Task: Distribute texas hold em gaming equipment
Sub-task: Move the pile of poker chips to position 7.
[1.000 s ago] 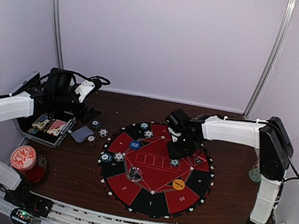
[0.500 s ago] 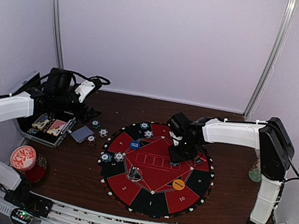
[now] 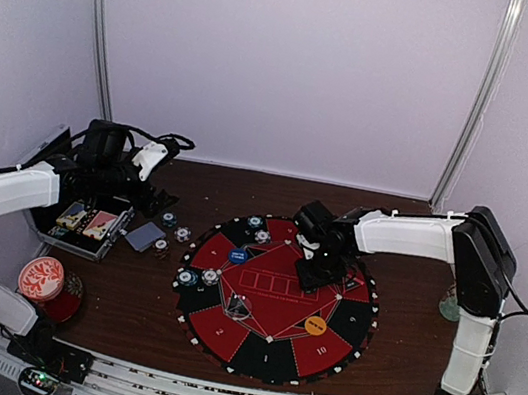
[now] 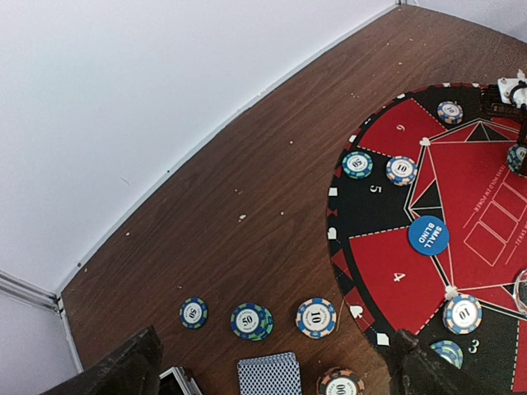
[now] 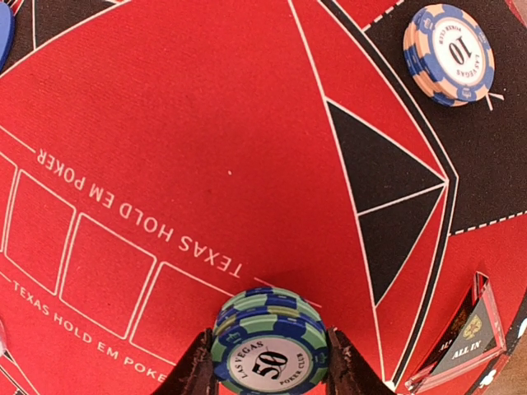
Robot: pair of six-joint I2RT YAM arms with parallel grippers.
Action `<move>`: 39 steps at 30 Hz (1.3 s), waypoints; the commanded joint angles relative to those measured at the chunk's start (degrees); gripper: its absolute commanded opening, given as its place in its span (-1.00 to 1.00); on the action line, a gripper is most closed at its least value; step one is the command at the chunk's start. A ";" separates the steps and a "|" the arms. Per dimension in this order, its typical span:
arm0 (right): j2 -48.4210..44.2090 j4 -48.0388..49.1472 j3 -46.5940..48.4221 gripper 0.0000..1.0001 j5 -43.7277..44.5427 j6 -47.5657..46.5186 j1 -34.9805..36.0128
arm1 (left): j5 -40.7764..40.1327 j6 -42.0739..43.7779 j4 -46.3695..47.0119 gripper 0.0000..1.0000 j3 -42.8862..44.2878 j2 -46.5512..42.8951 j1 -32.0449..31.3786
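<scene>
The task is judged partly complete. On the round Texas Hold'em mat (image 3: 272, 333), the blue small-blind button (image 4: 429, 235) and the orange button (image 3: 316, 324) are in place, and small stacks of chips occupy the left-hand seat sectors, including teal chips (image 4: 357, 164) and 10 chips (image 4: 402, 170). The right gripper (image 5: 270, 366) is clamped on a short stack of 50 chips (image 5: 270, 329) low over the mat's red centre, at the bottom of the right wrist view. Whether the stack touches the felt cannot be told. The left gripper (image 4: 273, 336) stands spread wide and holds nothing. Work left: loose chips (image 4: 316, 318) and the undealt card deck (image 4: 269, 374) lie on the brown table, left of the mat. The numbered sectors along the mat's lower edge show no chips.
</scene>
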 commanded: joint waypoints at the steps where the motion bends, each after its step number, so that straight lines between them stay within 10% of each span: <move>1: 1.09 0.62 0.03 -0.48 0.34 -0.29 0.07 | 0.94 -0.53 2.52 0.96 -0.24 -1.05 0.33; 27: 3.10 0.29 0.14 -0.01 -1.46 -0.35 -0.65 | 1.10 -0.60 2.53 0.96 -0.34 -1.41 0.31; 39: 4.46 -2.30 1.17 -0.28 -4.05 -0.29 -0.57 | 1.19 -0.72 2.53 0.96 -0.33 -1.81 0.33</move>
